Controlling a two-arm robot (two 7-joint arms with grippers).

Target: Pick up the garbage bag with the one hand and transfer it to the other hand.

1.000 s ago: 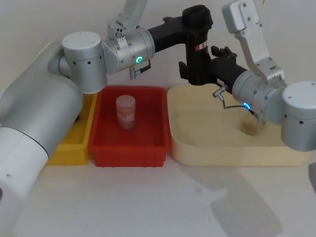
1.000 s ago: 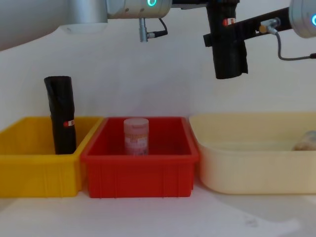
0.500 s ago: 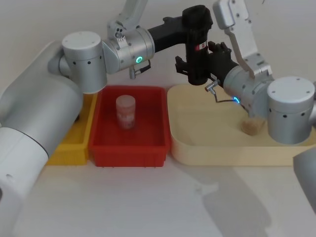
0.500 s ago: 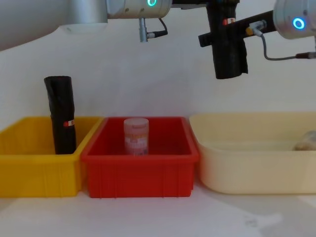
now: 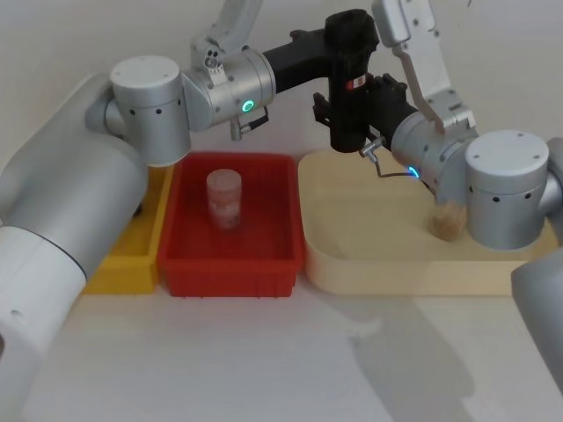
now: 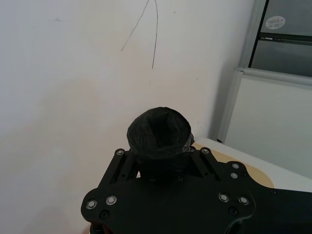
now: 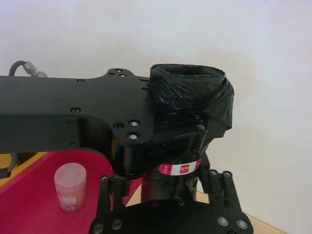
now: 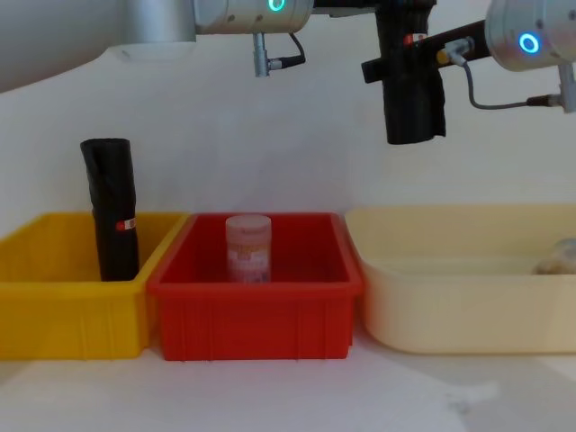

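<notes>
Bag roll (image 5: 350,83) hangs upright in the air, above the left part of the cream tray (image 5: 413,268), well clear of it. My left gripper (image 5: 339,40), on the arm with the teal ring, reaches in from the left and is clamped on the roll's upper part; in the left wrist view the roll's crumpled black top (image 6: 159,132) sits pinched between the fingers. My right gripper (image 5: 352,110), on the arm with the blue ring, comes in from the right and sits lower on the same roll, just under the red-and-white label. In the right wrist view its fingers (image 7: 217,183) flank the roll on both sides, but I cannot tell whether they press on it or stand a little off.

From the chest view the roll (image 8: 412,90) shows its lower end free, with the two grippers stacked close together on it.

A clear jar (image 5: 223,200) stands upright in the red bin. Another black roll (image 8: 112,209) stands upright in the yellow bin (image 8: 63,310). A small tan lump (image 5: 447,225) lies in the tray beside my right arm.
</notes>
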